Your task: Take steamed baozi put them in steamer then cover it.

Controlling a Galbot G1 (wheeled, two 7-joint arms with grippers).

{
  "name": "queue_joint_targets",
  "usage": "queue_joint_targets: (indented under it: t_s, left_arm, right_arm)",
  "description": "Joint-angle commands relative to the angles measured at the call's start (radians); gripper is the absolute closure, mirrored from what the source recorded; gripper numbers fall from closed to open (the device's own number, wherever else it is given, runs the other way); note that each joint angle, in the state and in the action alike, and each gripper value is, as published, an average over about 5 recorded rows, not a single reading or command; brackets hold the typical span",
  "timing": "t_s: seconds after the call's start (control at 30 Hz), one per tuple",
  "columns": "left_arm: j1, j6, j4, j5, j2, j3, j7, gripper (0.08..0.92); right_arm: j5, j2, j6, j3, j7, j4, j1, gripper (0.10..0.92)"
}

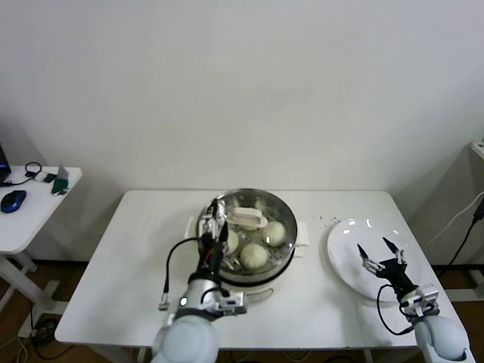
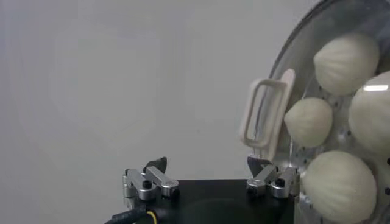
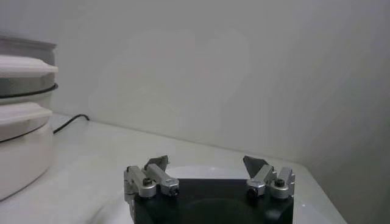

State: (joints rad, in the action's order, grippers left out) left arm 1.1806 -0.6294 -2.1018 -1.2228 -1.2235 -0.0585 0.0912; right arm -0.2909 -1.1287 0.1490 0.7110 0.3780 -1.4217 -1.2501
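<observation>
The steamer (image 1: 284, 209) stands mid-table on its cream-white pot base. Several cream-white baozi (image 1: 255, 255) lie inside it. The clear glass cover (image 1: 266, 206) with its cream bar handle (image 1: 247, 218) lies over the basket. My left gripper (image 1: 215, 229) is open at the steamer's left rim, beside the cover, holding nothing. In the left wrist view, the gripper (image 2: 207, 164) is open, one fingertip (image 2: 256, 163) just below the handle (image 2: 266, 112), and the baozi (image 2: 308, 121) show through the glass. My right gripper (image 1: 382, 252) is open and empty over the white plate (image 1: 348, 234).
The white plate lies at the table's right side, bare under my right gripper (image 3: 207, 165). The pot's side (image 3: 21, 140) shows far off in the right wrist view. A small side table (image 1: 30, 219) with a blue mouse (image 1: 13, 200) stands at far left. A wall is behind.
</observation>
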Motion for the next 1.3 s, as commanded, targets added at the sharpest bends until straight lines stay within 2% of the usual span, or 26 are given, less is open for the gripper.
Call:
queue_joint_targets:
  t_s: [0.03,0.17,0.37,0.53,0.7,0.93,1.3]
  left_arm:
    - [0.206,0.242,-0.122,0.372,0.023,0.280,-0.244,0.177]
    - [0.318,0.402,-0.119,0.575,-0.026,0.439,-0.340,0.177]
    - [0.459,0.638,-0.037,0.877,-0.092,0.640,-0.401,0.177]
    - [0.532,0.736,0.057,1.141,-0.149,0.739,-0.388,0.177]
    - [0.556,0.835,0.143,1.196,-0.180,0.779,-0.342,0.177]
    - [0.545,0.873,0.181,1.226,-0.189,0.759,-0.305,0.177]
    - [0.534,0.876,0.171,1.240,-0.184,0.746,-0.287,0.177]
  right_arm:
    - [0.002,0.001,0.002,0.000,0.006,-0.001,0.000,0.203]
    - [0.001,-0.002,0.004,-0.001,0.011,-0.007,-0.004,0.203]
    - [0.000,-0.009,0.013,-0.002,0.016,-0.010,-0.013,0.203]
    - [-0.005,-0.021,0.024,-0.001,0.019,-0.025,-0.027,0.203]
    - [-0.021,-0.032,0.032,0.001,0.022,-0.050,-0.048,0.203]
    - [-0.038,-0.054,0.047,0.010,0.023,-0.081,-0.079,0.203]
    - [-0.042,-0.073,0.058,0.030,0.028,-0.092,-0.098,0.203]
